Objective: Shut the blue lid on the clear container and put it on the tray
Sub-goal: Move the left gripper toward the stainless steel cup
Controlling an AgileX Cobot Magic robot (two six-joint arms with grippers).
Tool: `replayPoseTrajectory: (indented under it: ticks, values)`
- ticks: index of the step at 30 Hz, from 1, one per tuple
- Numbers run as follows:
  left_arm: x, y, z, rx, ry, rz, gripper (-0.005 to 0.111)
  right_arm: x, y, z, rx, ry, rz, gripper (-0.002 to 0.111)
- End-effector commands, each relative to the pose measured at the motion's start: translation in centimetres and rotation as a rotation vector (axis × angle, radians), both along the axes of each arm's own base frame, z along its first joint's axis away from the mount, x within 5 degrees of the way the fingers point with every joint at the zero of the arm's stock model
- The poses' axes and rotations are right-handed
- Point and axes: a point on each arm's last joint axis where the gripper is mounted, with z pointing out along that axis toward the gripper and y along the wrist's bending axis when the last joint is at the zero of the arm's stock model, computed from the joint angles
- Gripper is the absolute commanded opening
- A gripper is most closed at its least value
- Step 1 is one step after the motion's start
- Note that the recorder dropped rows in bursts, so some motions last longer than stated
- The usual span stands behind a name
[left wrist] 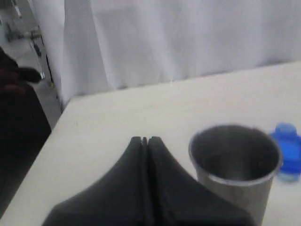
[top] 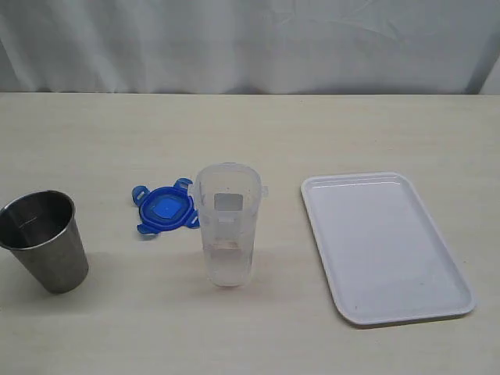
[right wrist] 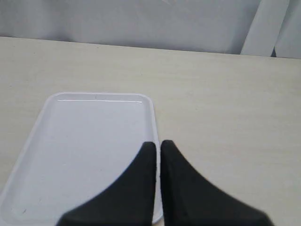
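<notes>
**Lid first: pick-up not yet begun**

The lid (top: 165,209) lay flat on the table (top: 258,133), just beside the container (top: 227,226) on its left in the exterior view, its flaps splayed outward. The container stood upright and open-topped, with nothing on its rim. The tray (top: 383,242) lay near the container on the other side, with nothing on it, and a steel cup (top: 45,241) stood well apart from the container, beyond the lid.

Neither gripper showed in the exterior view. The left gripper (left wrist: 145,140) had its jaws pressed together and held nothing; its wrist view looked past the cup toward the lid. The right gripper (right wrist: 156,144) hung over the tray's edge, its jaws closed to a thin slit and also empty.

The step in hand looked to be fetching the lid, probably with the left arm since it was nearer. To do it well, the jaws would need to open before descending and take the lid by its body, not by a loose flap, which would likely flex and let it tilt. The reach should clear the cup. Seating would call for the lid level and square with the rounded rim. The tall, slim container could tip under an off-centre push, so the right gripper might steady it.
</notes>
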Motion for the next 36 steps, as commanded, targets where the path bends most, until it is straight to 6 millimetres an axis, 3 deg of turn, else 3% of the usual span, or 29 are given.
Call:
replayPoseTrajectory:
  ticks: [1,3,7,13,16,17,19,22,30,33,36]
  values:
    - [0.1,-0.3,1.8,-0.115,-0.225,-0.029,0.0,0.0,0.0,0.0,-0.005,-0.003,-0.001,0.004]
    - [0.0,-0.3,2.5,-0.138,-0.309,-0.035,0.0,0.0,0.0,0.0,-0.005,-0.003,-0.001,0.004]
    - [-0.1,-0.2,3.3,-0.393,-0.437,-0.038,0.0,0.0,0.0,0.0,-0.005,-0.003,-0.001,0.004]
    - [-0.4,-0.2,4.1,-0.358,-0.522,-0.055,0.003,0.0,0.0,0.0,-0.005,-0.003,-0.001,0.004]
    - [-0.4,-0.3,4.3,-0.311,-0.536,-0.067,0.025,0.0,0.0,0.0,-0.005,-0.003,-0.001,0.004]
    - [-0.5,-0.3,4.5,-0.306,-0.563,-0.072,0.048,0.0,0.0,0.0,-0.005,-0.003,-0.001,0.004]
    - [-0.6,-0.4,4.8,-0.291,-0.59,-0.078,0.071,0.0,0.0,0.0,-0.005,-0.003,-0.001,0.004]
    - [-0.8,-0.4,5.2,-0.298,-0.643,-0.094,0.089,0.0,0.0,0.0,-0.005,-0.003,-0.001,0.004]
    - [2.2,-0.8,5.0,-0.273,-0.507,-0.15,0.089,0.0,0.0,0.0,-0.005,-0.003,-0.001,0.004]
    - [5.0,-0.9,2.2,-0.284,-0.188,-0.151,0.089,0.0,0.0,0.0,-0.005,-0.003,-0.001,0.004]
    - [6.4,-1.0,1.1,-0.304,-0.103,-0.17,0.089,0.0,0.0,0.0,-0.005,-0.003,-0.001,0.004]
